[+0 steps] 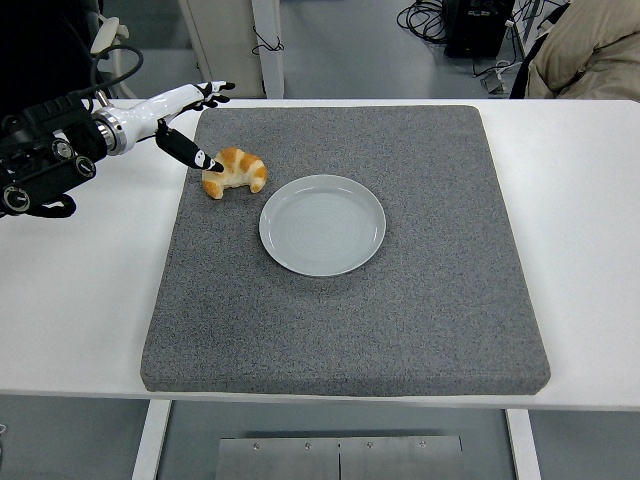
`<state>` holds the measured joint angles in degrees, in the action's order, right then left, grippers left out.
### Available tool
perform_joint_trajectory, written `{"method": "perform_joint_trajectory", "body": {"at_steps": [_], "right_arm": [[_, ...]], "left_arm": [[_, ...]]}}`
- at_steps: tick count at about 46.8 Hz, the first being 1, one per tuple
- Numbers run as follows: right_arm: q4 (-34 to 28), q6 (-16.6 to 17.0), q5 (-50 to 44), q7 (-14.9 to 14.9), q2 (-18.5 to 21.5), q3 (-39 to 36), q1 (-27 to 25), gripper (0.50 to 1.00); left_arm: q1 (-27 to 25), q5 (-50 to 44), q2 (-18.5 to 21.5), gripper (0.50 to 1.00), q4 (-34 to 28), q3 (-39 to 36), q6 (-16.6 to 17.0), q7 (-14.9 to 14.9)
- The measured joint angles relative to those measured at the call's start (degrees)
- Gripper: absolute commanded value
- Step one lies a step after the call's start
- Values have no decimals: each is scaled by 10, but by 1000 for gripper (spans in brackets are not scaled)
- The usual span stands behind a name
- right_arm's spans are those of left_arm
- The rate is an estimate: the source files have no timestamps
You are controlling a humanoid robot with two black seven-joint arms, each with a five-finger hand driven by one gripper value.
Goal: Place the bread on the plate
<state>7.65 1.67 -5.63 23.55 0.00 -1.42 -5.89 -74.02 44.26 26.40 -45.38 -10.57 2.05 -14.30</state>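
Observation:
A golden croissant (236, 171) lies on the grey mat (400, 300), just left of a white round plate (322, 224) that holds nothing. My left hand (190, 125) reaches in from the left edge, its fingers spread and holding nothing. Its black thumb tip touches or nearly touches the croissant's left end, while the other fingers stretch out above and behind the bread. The right arm is out of view.
The grey mat covers most of the white table (70, 300). A person's beige sleeve (590, 50) shows at the top right. Cables and furniture legs stand on the floor beyond the table's far edge.

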Motion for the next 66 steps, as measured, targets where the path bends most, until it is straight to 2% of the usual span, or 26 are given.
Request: {"method": "perform_joint_trajectory", "body": {"at_steps": [5, 11, 21, 33, 55, 66], "right_arm": [[0, 0, 0, 0, 0, 0, 0, 1000], [0, 0, 0, 0, 0, 0, 0, 1000], [0, 0, 0, 0, 0, 0, 0, 1000], [0, 0, 0, 0, 0, 0, 0, 1000], [0, 0, 0, 0, 0, 0, 0, 1000], [0, 0, 0, 0, 0, 0, 0, 1000]], "left_arm": [[11, 11, -2, 983, 2, -2, 22, 23], [12, 17, -15, 981, 7, -17, 33, 41], [13, 17, -45, 980, 29, -22, 45, 42], [29, 17, -92, 980, 98, -25, 46, 42], [37, 17, -119, 977, 112, -36, 45, 54], [38, 16, -126, 945, 130, -41, 45, 54]]}}
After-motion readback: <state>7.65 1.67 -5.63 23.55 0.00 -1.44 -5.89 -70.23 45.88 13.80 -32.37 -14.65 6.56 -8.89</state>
